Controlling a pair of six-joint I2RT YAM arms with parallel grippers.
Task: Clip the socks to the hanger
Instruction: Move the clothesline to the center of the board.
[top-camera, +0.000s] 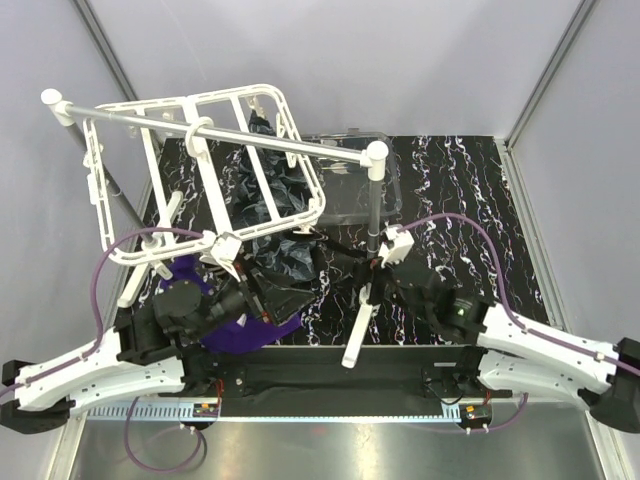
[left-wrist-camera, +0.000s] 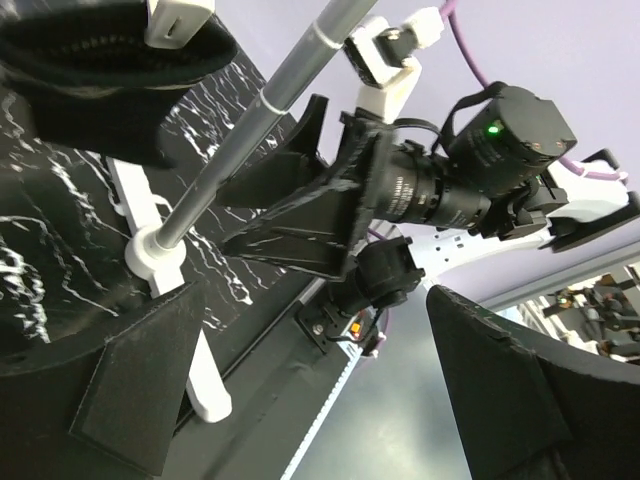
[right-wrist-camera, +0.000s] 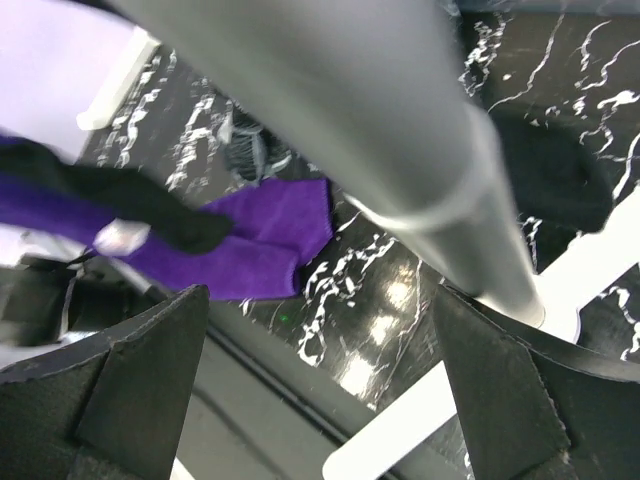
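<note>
The white grid hanger (top-camera: 200, 170) hangs tilted from the silver rod (top-camera: 290, 145) at the back left. Dark marbled socks (top-camera: 270, 200) hang under it and bunch on the table. A purple sock (top-camera: 245, 335) lies at the near edge under my left arm; it also shows in the right wrist view (right-wrist-camera: 250, 240). My left gripper (top-camera: 255, 295) is open and empty (left-wrist-camera: 310, 400), beside the dark socks. A black sock (left-wrist-camera: 100, 70) hangs from a white clip (left-wrist-camera: 180, 20). My right gripper (top-camera: 345, 262) is open and empty (right-wrist-camera: 320, 390), next to the stand's post.
The silver stand's upright post (top-camera: 373, 205) rises between the two grippers, close to the right gripper's fingers (right-wrist-camera: 400, 150). Its white foot (top-camera: 357, 335) lies on the black marbled table (top-camera: 470, 200). A clear plastic box (top-camera: 360, 180) stands behind the post.
</note>
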